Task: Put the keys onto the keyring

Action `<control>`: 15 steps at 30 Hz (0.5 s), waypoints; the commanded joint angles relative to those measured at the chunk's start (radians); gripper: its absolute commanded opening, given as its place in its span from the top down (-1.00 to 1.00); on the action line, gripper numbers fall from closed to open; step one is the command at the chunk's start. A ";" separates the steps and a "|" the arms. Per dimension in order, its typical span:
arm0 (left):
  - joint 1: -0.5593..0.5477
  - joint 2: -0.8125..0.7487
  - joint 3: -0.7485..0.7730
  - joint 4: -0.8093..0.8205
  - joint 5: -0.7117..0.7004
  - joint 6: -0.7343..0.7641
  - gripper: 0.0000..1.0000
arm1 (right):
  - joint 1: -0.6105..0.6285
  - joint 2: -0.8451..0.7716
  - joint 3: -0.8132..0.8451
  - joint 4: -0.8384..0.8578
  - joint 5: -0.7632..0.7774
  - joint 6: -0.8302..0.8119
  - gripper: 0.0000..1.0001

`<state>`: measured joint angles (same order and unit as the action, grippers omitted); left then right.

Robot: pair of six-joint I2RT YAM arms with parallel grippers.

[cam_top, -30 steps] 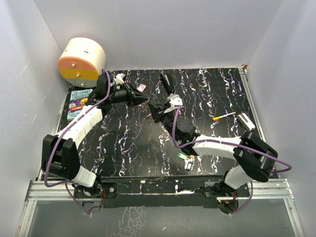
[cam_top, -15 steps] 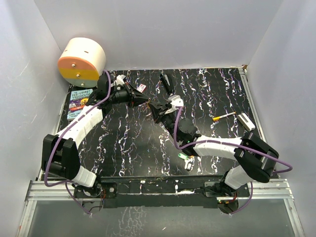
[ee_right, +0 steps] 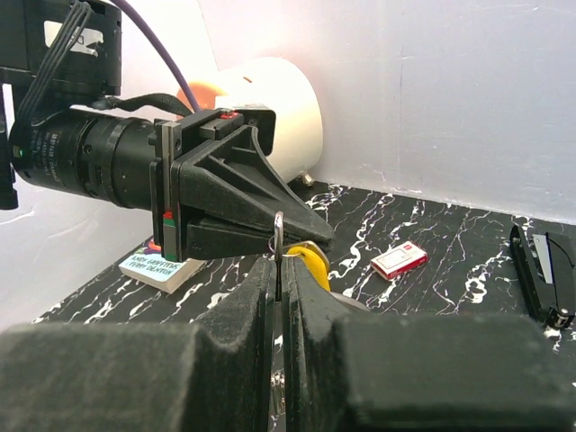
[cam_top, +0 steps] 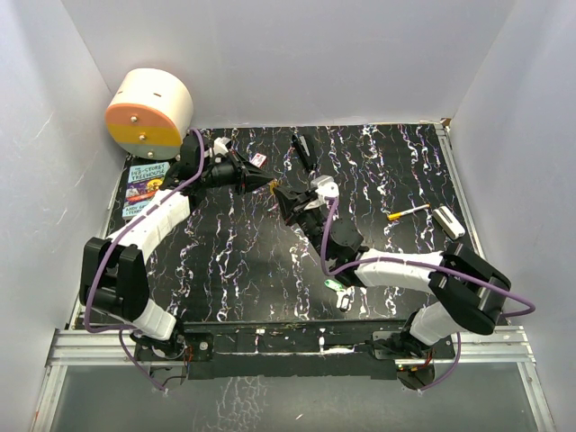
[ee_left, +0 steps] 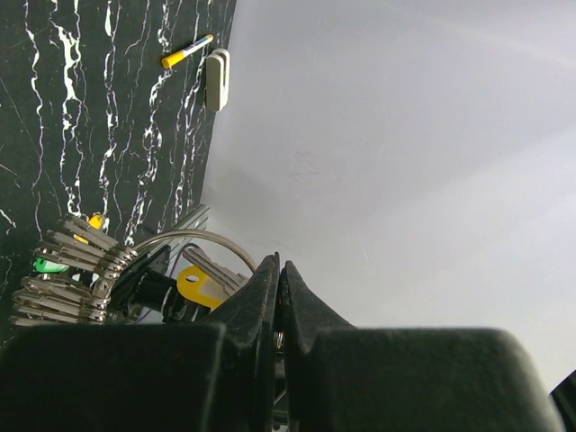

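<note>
Nearest the arm bases, a tiny green-headed key [cam_top: 335, 284] and a tiny white-headed key [cam_top: 343, 302] lie loose on the black marbled tabletop [cam_top: 234, 261], not yet on the ring. Further in, mid-table, the right gripper [ee_right: 281, 263] is pressed together on the thin silver wire keyring [ee_left: 193, 237], its bunch of dull grey keys [ee_left: 58, 279] fanned to one side, which gives the other arm a fixed target. Just beyond, the left gripper [ee_left: 280, 270] meets it tip to tip, apparently pinching the yellow-headed key [ee_left: 193, 283] against the wire, likely to thread it. Behind them sits a small red-and-white box [ee_right: 400, 261].
</note>
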<state>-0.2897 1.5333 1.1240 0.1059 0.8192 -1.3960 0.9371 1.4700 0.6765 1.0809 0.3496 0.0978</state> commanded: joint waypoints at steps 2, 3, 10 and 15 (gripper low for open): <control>0.011 0.007 0.042 0.035 0.012 -0.055 1.00 | 0.012 -0.052 -0.008 0.138 0.009 -0.018 0.85; 0.012 0.013 0.049 0.038 0.013 -0.062 1.00 | 0.012 -0.048 -0.013 0.148 0.013 -0.020 0.85; 0.022 0.036 0.107 0.031 0.007 -0.104 1.00 | 0.014 0.017 0.003 0.264 0.043 -0.061 0.85; 0.024 0.036 0.112 0.027 -0.002 -0.128 1.00 | 0.017 0.101 0.025 0.374 0.071 -0.091 0.85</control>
<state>-0.2714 1.5860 1.1988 0.1268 0.8177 -1.4670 0.9451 1.5200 0.6613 1.2495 0.3965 0.0395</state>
